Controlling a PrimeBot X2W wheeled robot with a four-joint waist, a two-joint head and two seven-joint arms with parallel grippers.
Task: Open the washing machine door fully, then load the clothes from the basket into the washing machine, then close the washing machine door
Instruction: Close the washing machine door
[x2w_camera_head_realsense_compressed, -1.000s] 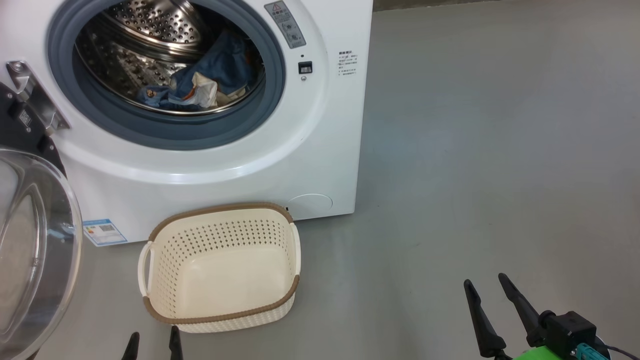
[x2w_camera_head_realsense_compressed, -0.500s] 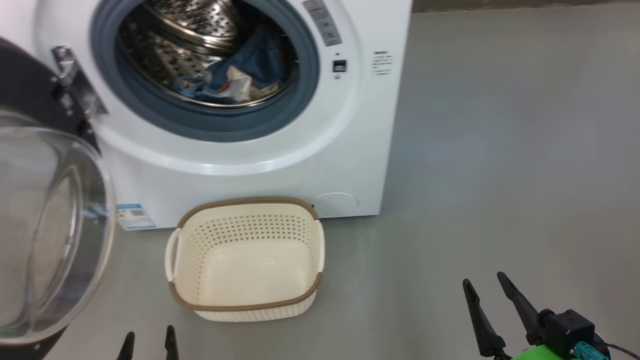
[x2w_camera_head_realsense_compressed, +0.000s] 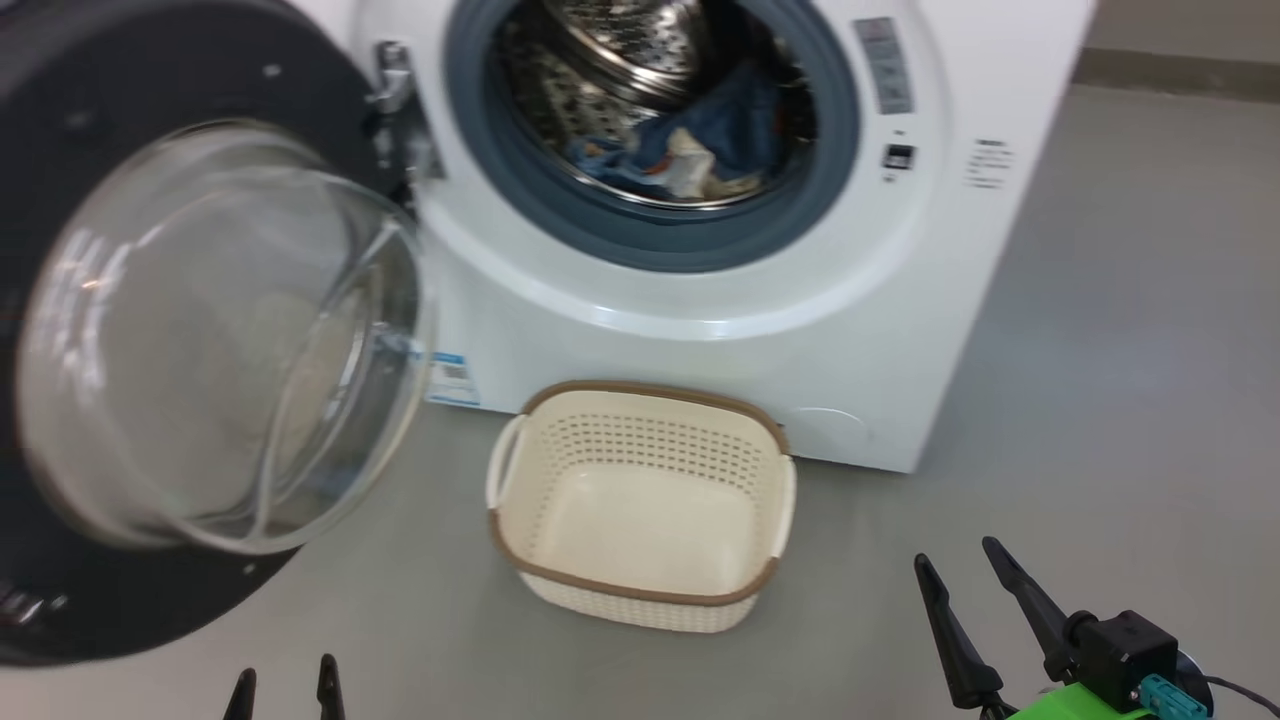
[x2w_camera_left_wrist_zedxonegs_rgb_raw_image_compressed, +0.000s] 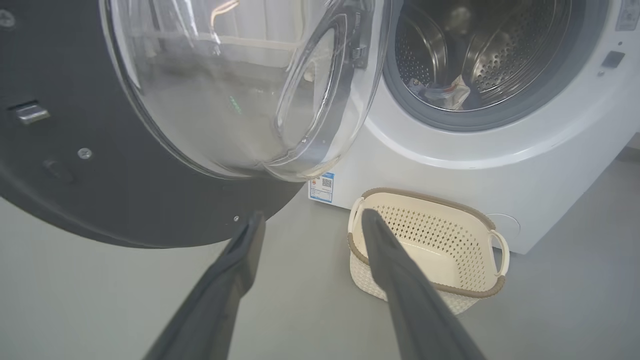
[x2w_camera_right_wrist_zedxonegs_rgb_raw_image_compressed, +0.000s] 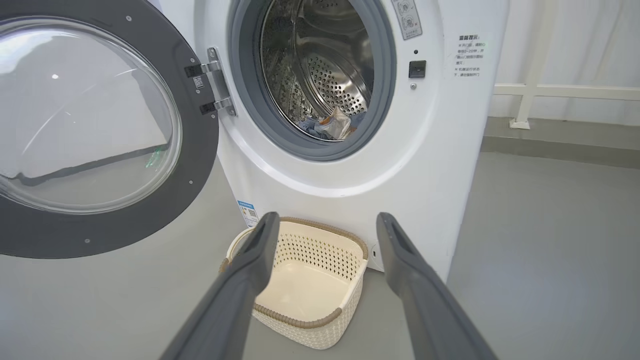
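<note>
The fingers (x2w_camera_left_wrist_zedxonegs_rgb_raw_image_compressed: 235, 270) of my left gripper (x2w_camera_left_wrist_zedxonegs_rgb_raw_image_compressed: 312, 222) stand spread as wide as they go, with nothing between them; they hang over the grey floor (x2w_camera_left_wrist_zedxonegs_rgb_raw_image_compressed: 100, 300), tips near the lower edge of the washing machine door (x2w_camera_left_wrist_zedxonegs_rgb_raw_image_compressed: 225, 90). My right gripper (x2w_camera_right_wrist_zedxonegs_rgb_raw_image_compressed: 327, 220) is likewise fully spread and holding nothing, low at my right and well apart from the machine, and its wrist view frames the basket (x2w_camera_right_wrist_zedxonegs_rgb_raw_image_compressed: 320, 247) between its fingers.

I see the door swung out to the left of the washing machine (x2w_camera_head_realsense_compressed: 700, 340) on a metal hinge (x2w_camera_head_realsense_compressed: 395, 90): a broad glossy black ring around a bulging clear glass bowl, nearly as wide as the machine front. The machine is a white box with a grey-blue gasket (x2w_camera_head_realsense_compressed: 640, 240) round the mouth and a perforated steel drum (x2w_camera_head_realsense_compressed: 600, 40) behind it. The clothes (x2w_camera_head_realsense_compressed: 690, 150) lie in a heap at the bottom of the drum, blue fabric with a cream-white piece and a touch of orange on top. A blue label sticker (x2w_camera_head_realsense_compressed: 450, 375) sits low on the front at left, a round white cap (x2w_camera_head_realsense_compressed: 830, 425) low at right.

The basket stands on the floor just before the machine, below the mouth, between sticker and cap: cream plastic, perforated walls, brown woven-look rim, side handles, its bare bottom showing
</note>
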